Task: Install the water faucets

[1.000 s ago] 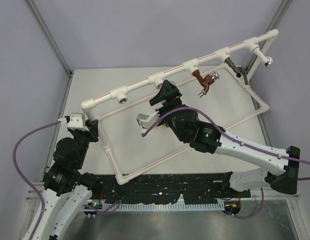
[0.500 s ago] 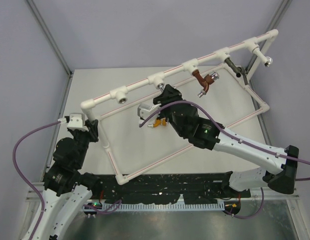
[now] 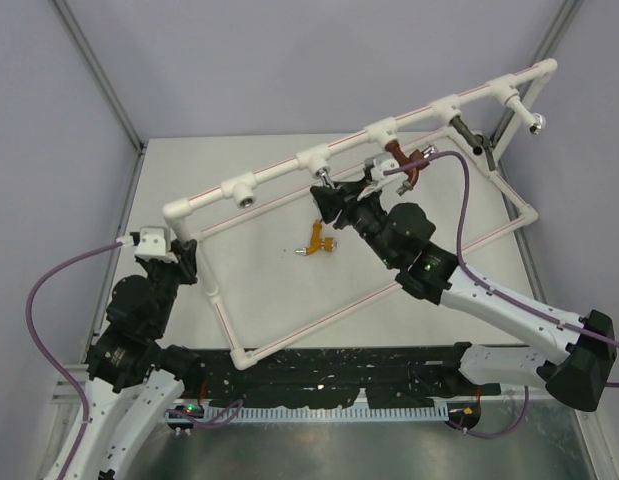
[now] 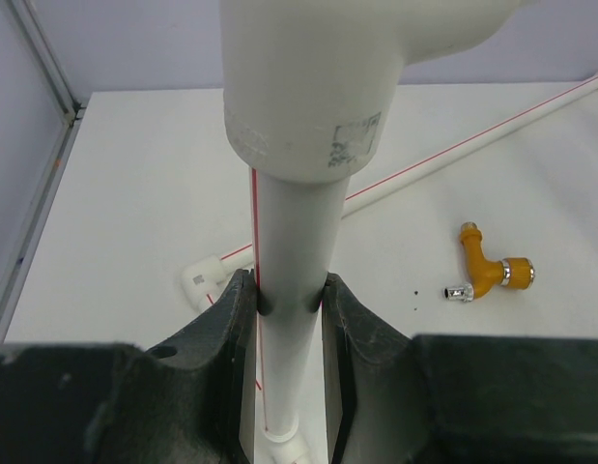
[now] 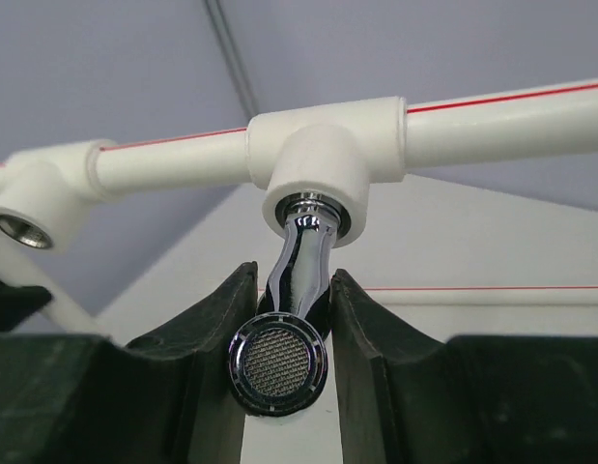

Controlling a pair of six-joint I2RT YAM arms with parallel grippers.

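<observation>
A chrome water faucet (image 5: 300, 266) hangs from a tee socket (image 5: 327, 179) of the white pipe frame (image 3: 279, 172), its inlet end in the socket and its mesh spout facing the camera. My right gripper (image 5: 287, 309) is shut on its body; from above the gripper (image 3: 332, 192) sits just under that tee. An orange-yellow faucet (image 3: 317, 240) (image 4: 492, 271) lies loose on the table. A red-brown faucet (image 3: 403, 166), a dark grey one (image 3: 468, 133) and another chrome one (image 3: 537, 122) hang from tees further right. My left gripper (image 4: 289, 304) is shut on the frame's upright post (image 4: 289, 232).
One tee socket (image 3: 245, 191) at the left of the top rail holds nothing. The frame's lower rectangle (image 3: 319, 315) lies on the white table. Grey walls and metal posts (image 3: 99, 75) enclose the table. A black rail (image 3: 319, 365) runs along the near edge.
My right gripper has gone from open to shut on the chrome faucet at the tee, and its wrist has turned in place, uncovering the orange-yellow faucet. The left arm has not moved.
</observation>
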